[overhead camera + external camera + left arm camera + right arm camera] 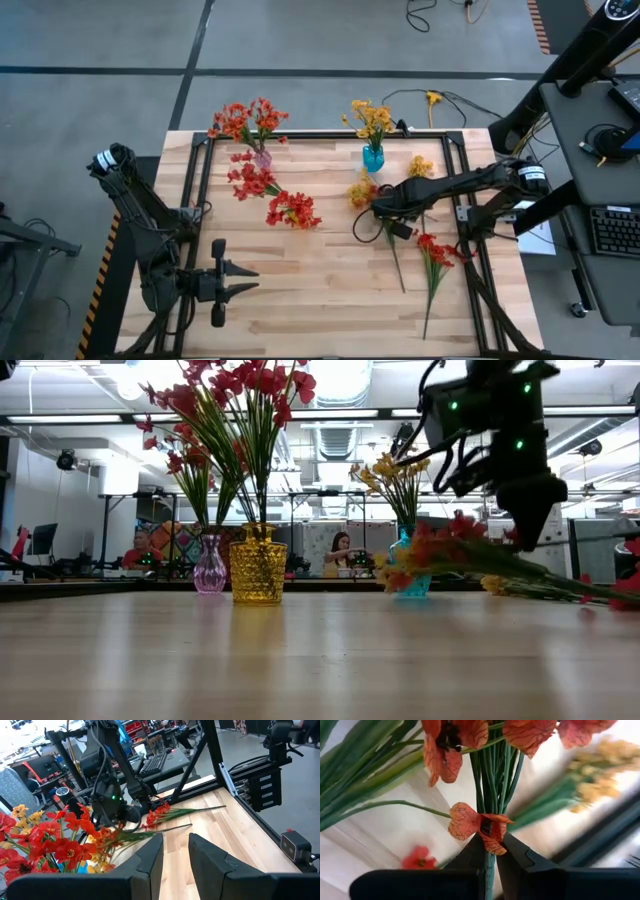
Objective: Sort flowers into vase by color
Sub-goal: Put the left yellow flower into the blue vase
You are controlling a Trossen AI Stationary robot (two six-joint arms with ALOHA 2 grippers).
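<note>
A pale wooden table [320, 290] with a black frame stands on a grey floor; past it, in the low view, an open workshop shows under ceiling lights, with two seated people [340, 553] far behind; on the table stand three vases: a pink vase [262, 157] and, close by it in the low view, a yellow vase [257, 570], both holding red-orange sprigs, and a blue vase [373, 157] holding yellow sprigs.

The right gripper [378, 208] reaches in from the right to the middle of the table, just in front of the blue vase; its fingers [515, 855] are pressed together on the thin green stem of a red-orange flower [480, 822], the blossom sitting right at the fingertips and the stem running between them; in the low view the sprig hangs tilted off the wood beneath the gripper.

Loose flowers lie about: a red-orange sprig [434, 255] lies on the right, its stem pointing toward the near edge; a yellow sprig [420, 166] lies right of the blue vase, and another yellow cluster [361, 190] rests just beside the right gripper.

The left gripper [245, 280] waits high above the near left of the table, its fingers [150, 857] slightly parted and holding nothing.
</note>
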